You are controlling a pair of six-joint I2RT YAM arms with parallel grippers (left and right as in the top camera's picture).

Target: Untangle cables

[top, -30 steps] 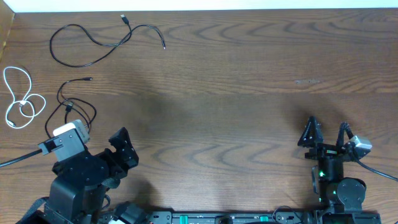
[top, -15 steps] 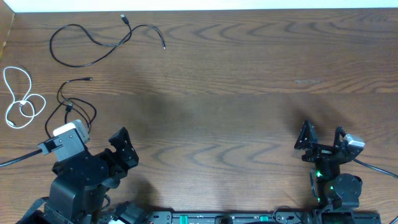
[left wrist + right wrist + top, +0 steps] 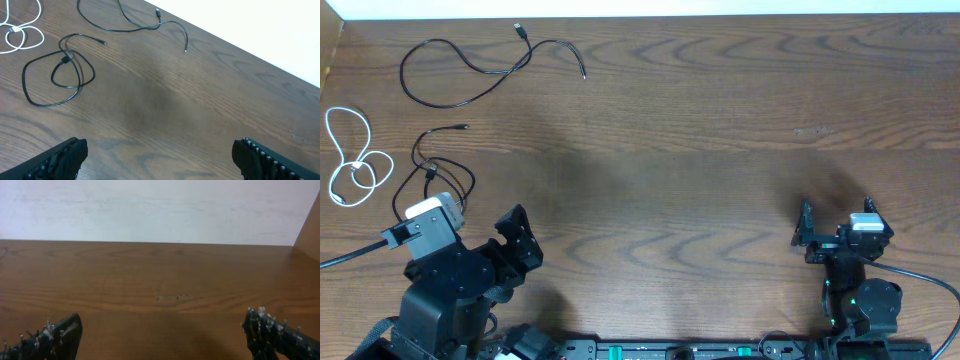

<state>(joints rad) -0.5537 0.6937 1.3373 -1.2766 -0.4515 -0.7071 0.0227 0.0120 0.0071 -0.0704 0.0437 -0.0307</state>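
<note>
Where cables [image 3: 505,72] lie, thin loops — grained wood [image 3: 670,150]

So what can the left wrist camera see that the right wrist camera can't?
Only the left wrist: a white cable, a looped black cable and a long black cable, lying apart. Only the right wrist: a wooden side board. Both: the brown table, a pale scuff, the white wall, and an open gripper at the bottom: left gripper in one, right gripper in the other.
</note>
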